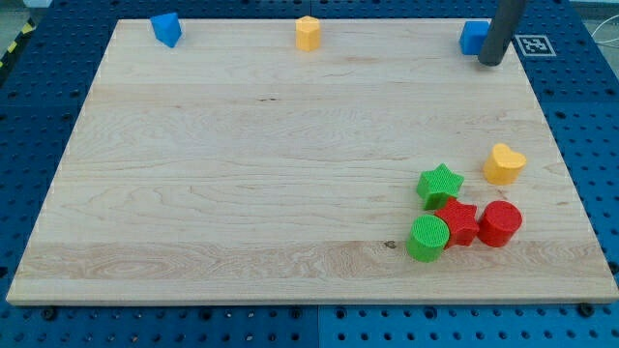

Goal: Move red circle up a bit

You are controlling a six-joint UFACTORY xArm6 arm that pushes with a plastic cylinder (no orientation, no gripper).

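Nearest the view's bottom, we are finding a tight cluster at the desk's (242, 242) lower right: a green circle (427, 238), a red star (457, 223) touching it on its right, and the red circle (500, 223), the block we are to move, sitting just beside the star on the far right of the group. A green star (440, 185) is pressing in from above the red star. A yellow heart (504, 163) is lying apart, up and to the right of the cluster, roughly above the red circle.

Along the view's top edge we are noting three stragglers: a blue block (166, 29) at the left, a yellow block (308, 33) near the middle, and a second blue block (473, 37) at the right, partly hidden behind the rod.

Our arm is carrying no end effector that could grasp or release; it ends in a dark rod, standing near upright at the top right. My tip (491, 63) is resting just beside that second blue block, well apart from the red circle.

We are judging the push not yet begun. To send the circle upward, my tip is needing to come below it, toward the view's bottom. The heart above is narrowing the lane, so a short push is looking wise.
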